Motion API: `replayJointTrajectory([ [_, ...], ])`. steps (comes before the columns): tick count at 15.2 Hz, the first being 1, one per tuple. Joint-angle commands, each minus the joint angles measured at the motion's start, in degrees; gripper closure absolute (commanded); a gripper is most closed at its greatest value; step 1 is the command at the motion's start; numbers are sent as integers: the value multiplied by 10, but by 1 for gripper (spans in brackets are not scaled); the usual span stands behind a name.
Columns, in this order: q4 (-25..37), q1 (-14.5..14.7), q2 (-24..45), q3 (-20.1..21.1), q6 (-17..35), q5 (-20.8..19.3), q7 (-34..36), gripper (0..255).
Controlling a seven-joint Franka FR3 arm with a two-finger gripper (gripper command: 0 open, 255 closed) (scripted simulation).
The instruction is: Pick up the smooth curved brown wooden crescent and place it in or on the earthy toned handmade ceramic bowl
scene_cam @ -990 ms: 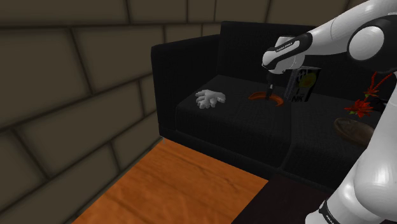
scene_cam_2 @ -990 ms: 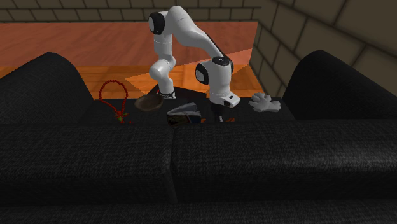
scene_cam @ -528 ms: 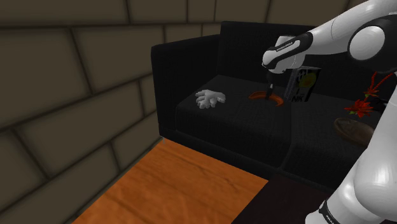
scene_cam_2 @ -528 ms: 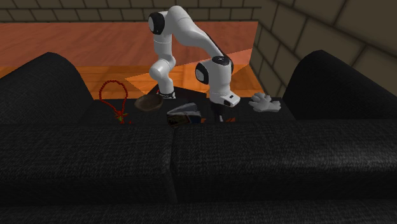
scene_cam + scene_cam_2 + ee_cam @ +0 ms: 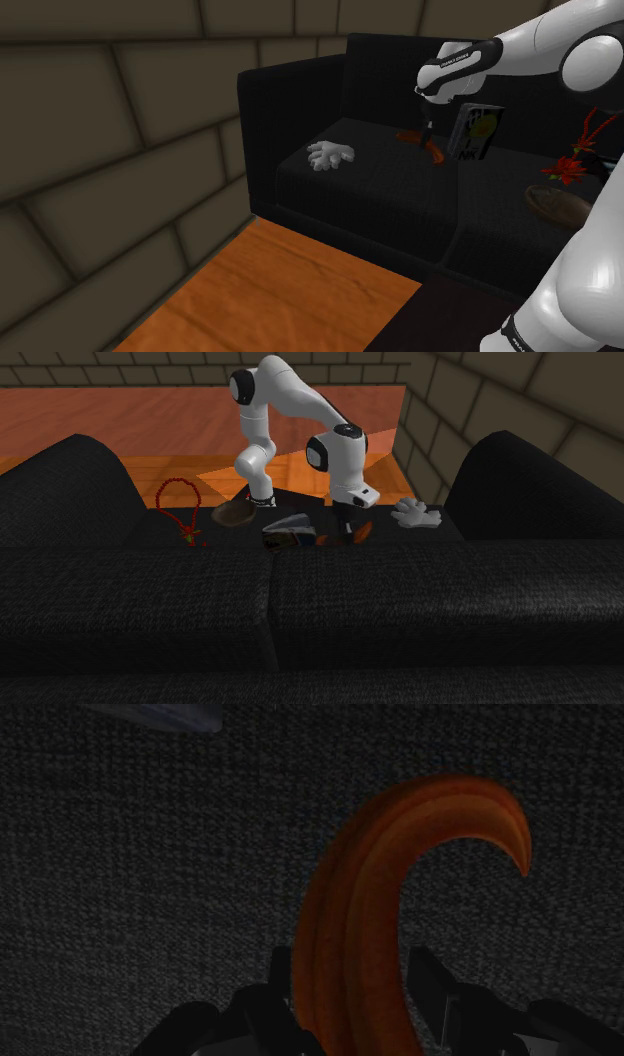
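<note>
My fingers point(image 5: 427, 130) are clamped around the middle of the brown crescent point(image 5: 352, 904). One end of it curves out ahead over the black sofa point(image 5: 345, 195) seat. The crescent hangs tilted, just beside a printed box point(image 5: 478, 132) that stands by the backrest. A white glove point(image 5: 330, 156) lies on the seat toward the shoulder view's left, apart from it. The brown bowl point(image 5: 556, 203) sits on the seat, well apart toward the right, with red beads point(image 5: 178, 502) beyond it.
</note>
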Motion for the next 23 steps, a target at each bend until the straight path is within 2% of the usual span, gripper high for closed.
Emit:
replayJointTrajectory([
  [1, 13, 1, -3, 0, -15, -2, 2, 255],
  [16, 108, 2, -18, -1, -123, -13, 6, 255],
  [19, 35, 5, -93, -4, -110, -59, 17, 255],
  [23, -49, -7, -188, 1, -106, -118, 31, 255],
])
